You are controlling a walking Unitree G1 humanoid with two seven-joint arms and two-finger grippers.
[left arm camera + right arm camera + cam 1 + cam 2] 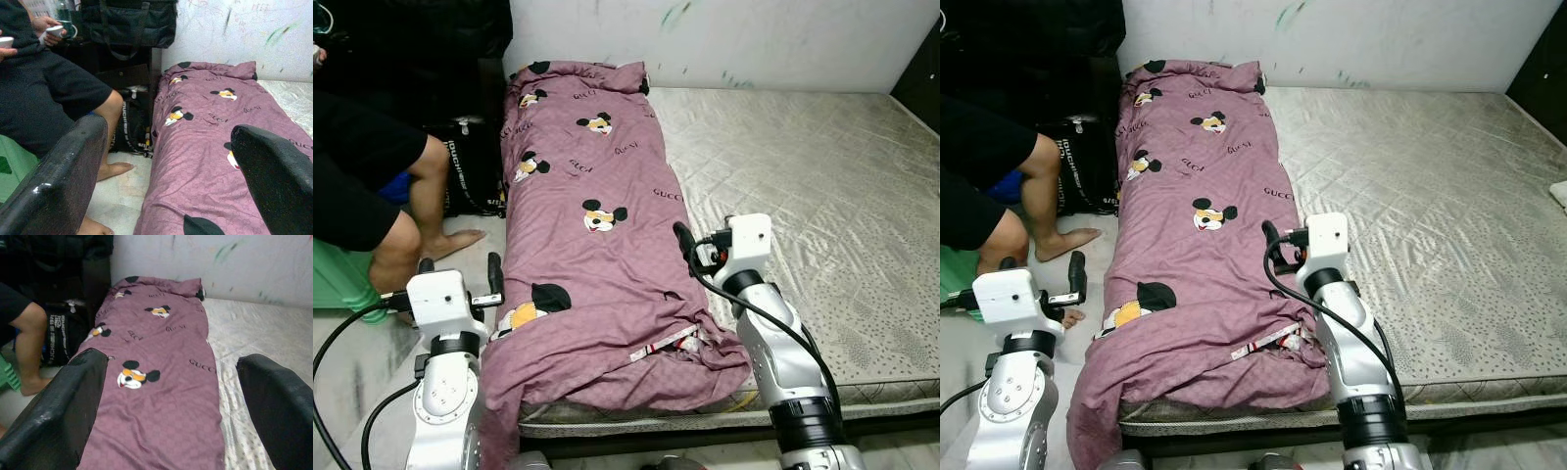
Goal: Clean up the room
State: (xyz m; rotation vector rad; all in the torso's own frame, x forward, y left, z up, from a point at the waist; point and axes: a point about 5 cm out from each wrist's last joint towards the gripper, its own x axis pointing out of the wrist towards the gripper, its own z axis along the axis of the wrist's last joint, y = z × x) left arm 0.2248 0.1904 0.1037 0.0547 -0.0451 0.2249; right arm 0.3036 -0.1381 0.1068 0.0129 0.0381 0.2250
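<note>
Bare mattress [822, 196] by a white wall, purple blanket [587, 245] along its left edge printed "GUCCI" with mouse faces, your left gripper [460, 279] and right gripper [690, 250] both spread wide, holding nothing, person [372, 186] beside the bed cut off.

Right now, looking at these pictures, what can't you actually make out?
- The person: cut off by the frame edge in both eye views.
- Under the purple blanket: its folds cover the mattress there.
- The black bag by the bed: partly behind the person's leg, lettering only partly readable.
- The cup behind the person's hand: contents hidden, left wrist view.
</note>
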